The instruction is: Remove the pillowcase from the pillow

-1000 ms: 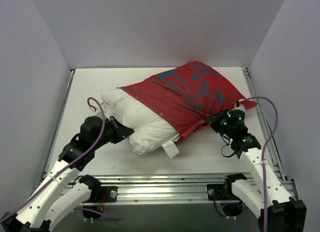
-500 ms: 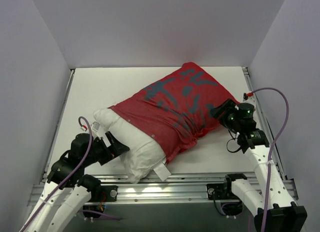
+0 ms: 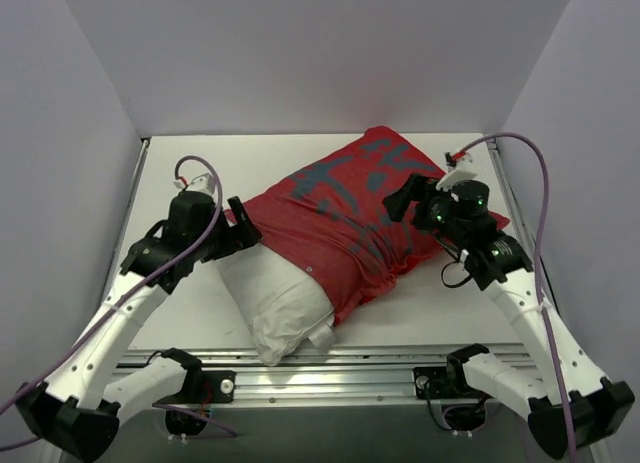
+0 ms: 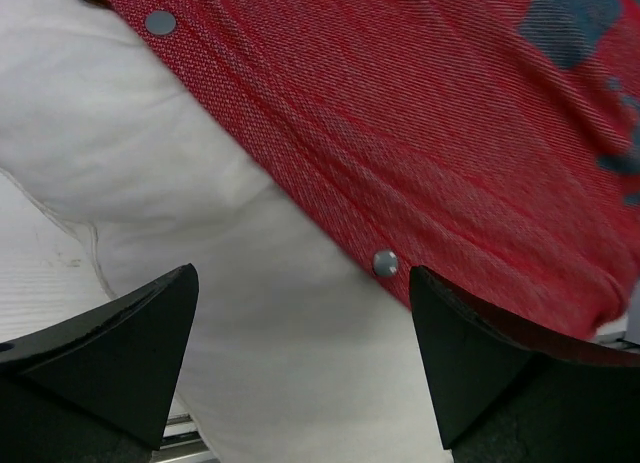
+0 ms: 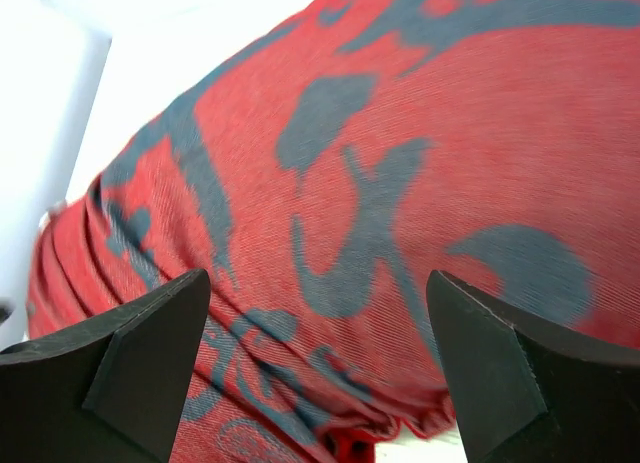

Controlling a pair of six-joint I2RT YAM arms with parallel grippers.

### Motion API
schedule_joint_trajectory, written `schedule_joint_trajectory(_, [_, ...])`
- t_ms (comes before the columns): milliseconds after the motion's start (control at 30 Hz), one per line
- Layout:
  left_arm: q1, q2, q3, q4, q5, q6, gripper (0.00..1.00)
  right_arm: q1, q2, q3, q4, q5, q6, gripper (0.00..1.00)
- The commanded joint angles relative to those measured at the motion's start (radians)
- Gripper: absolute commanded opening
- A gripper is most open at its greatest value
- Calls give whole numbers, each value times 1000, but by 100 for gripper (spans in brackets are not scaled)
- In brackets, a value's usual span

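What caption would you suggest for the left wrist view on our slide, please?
Open left gripper poised above the red pillowcase, whose edge with snaps crosses the bare white pillow.

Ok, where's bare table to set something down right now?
Far left, between the back wall and the pillowcase; near right, between the pillowcase and the front rail. The middle is crowded: the pillow, with the left gripper and right gripper on either side.

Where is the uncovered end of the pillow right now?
In the top view, the pillow sticks out of the pillowcase at near left, just below the open left gripper, with its corner by the front rail.
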Motion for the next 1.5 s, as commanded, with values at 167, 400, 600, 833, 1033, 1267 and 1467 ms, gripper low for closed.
schedule_joint_trajectory(167, [11, -56, -170, 139, -20, -57, 95, 270, 243, 212, 93, 53, -234, 88])
schedule_joint_trajectory(400, [24, -183, -231, 141, -54, -77, 94, 480, 580, 500, 28, 105, -485, 92])
schedule_joint_trajectory(600, [38, -139, -280, 193, -25, -97, 94, 560, 865, 779, -68, 122, -632, 94])
schedule_joint_trajectory(833, [89, -119, -321, 262, -2, -102, 94, 586, 1039, 889, -164, 69, -742, 94])
schedule_joint_trajectory(1033, [116, -19, -346, 396, 64, -99, 94, 574, 1057, 801, -160, 79, -740, 81])
schedule_joint_trajectory(1267, [118, 106, -452, 605, 224, -172, 100, 574, 1053, 703, -149, 18, -725, 49])
schedule_joint_trajectory(1467, [118, 169, -519, 739, 253, -226, 43, 575, 1024, 651, -103, -25, -719, 15])
